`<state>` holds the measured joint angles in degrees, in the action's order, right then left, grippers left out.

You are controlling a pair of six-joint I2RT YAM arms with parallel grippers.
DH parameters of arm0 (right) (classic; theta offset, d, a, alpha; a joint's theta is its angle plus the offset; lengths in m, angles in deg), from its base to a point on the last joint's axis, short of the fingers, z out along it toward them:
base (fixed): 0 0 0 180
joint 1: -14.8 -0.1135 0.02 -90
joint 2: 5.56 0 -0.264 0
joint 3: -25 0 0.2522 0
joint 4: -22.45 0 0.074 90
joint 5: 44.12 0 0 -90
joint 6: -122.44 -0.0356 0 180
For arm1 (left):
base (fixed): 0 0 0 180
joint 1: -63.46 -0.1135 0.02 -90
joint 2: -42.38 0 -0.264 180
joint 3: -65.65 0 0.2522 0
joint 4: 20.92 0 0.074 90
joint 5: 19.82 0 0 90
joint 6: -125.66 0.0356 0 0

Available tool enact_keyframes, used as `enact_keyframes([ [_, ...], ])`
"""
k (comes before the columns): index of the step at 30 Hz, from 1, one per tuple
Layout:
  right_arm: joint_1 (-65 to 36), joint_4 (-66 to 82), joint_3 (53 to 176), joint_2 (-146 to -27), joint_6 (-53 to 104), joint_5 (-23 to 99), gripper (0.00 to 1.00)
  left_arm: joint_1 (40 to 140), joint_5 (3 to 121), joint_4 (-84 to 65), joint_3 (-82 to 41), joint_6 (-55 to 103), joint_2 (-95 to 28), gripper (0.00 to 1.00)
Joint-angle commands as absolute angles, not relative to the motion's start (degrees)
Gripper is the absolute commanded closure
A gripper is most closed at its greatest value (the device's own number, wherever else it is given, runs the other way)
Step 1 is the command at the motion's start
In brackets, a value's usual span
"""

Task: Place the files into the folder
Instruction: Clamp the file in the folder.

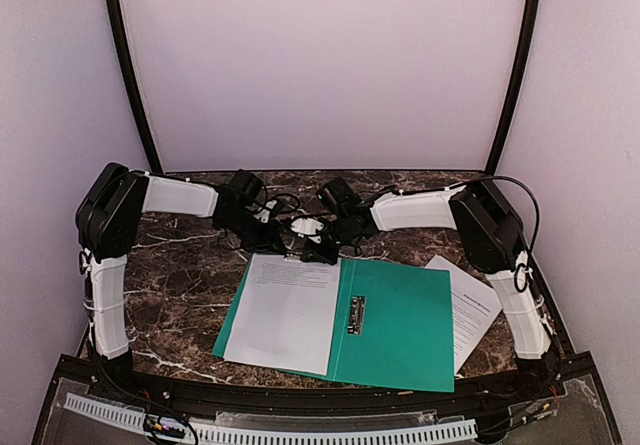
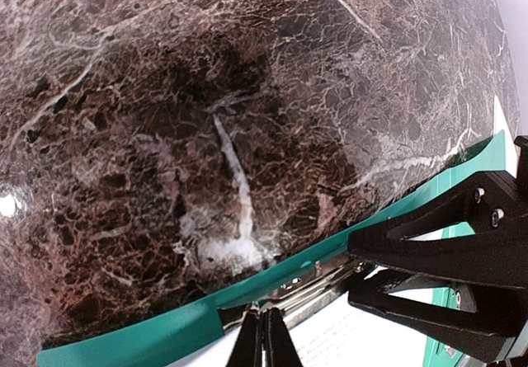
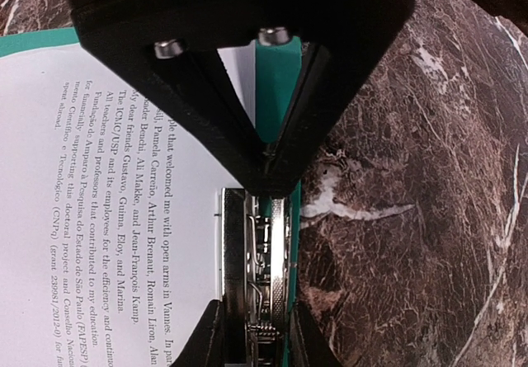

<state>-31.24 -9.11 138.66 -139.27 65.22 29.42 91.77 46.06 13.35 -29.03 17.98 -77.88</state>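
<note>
On veined brown marble (image 1: 190,275), flat teal folder (image 1: 400,330), white printed sheet (image 1: 285,310).

Left arm (image 1: 108,295) and right arm (image 1: 520,310): matched pair, each of white tubular links set between bulky matt-black joint housings (image 1: 110,210). A black cable (image 1: 527,200) loops over the right arm's upper joint, and thinner black leads (image 1: 285,205) run at the wrists. Left gripper (image 2: 264,322): slim black fingers that taper. Right gripper (image 3: 266,184): flat, angular, wedge-shaped black fingers in matt plastic, with two round silver screws (image 3: 167,49) near their roots.
</note>
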Motion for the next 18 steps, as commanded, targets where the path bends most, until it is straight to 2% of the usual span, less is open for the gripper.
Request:
enact_keyframes([
  [1,-32.92,-15.83,136.93,-143.73,67.25,32.71,1.00,91.85,51.38,20.81,-20.33,17.29,-84.06,0.99],
  [6,-33.05,-15.66,136.85,-143.73,67.48,33.15,1.00,91.66,51.21,22.33,-20.98,17.32,-87.00,0.99],
  [18,-34.46,-15.58,136.32,-143.83,69.10,34.51,1.00,91.06,55.89,35.85,-32.73,20.96,-91.44,0.99],
])
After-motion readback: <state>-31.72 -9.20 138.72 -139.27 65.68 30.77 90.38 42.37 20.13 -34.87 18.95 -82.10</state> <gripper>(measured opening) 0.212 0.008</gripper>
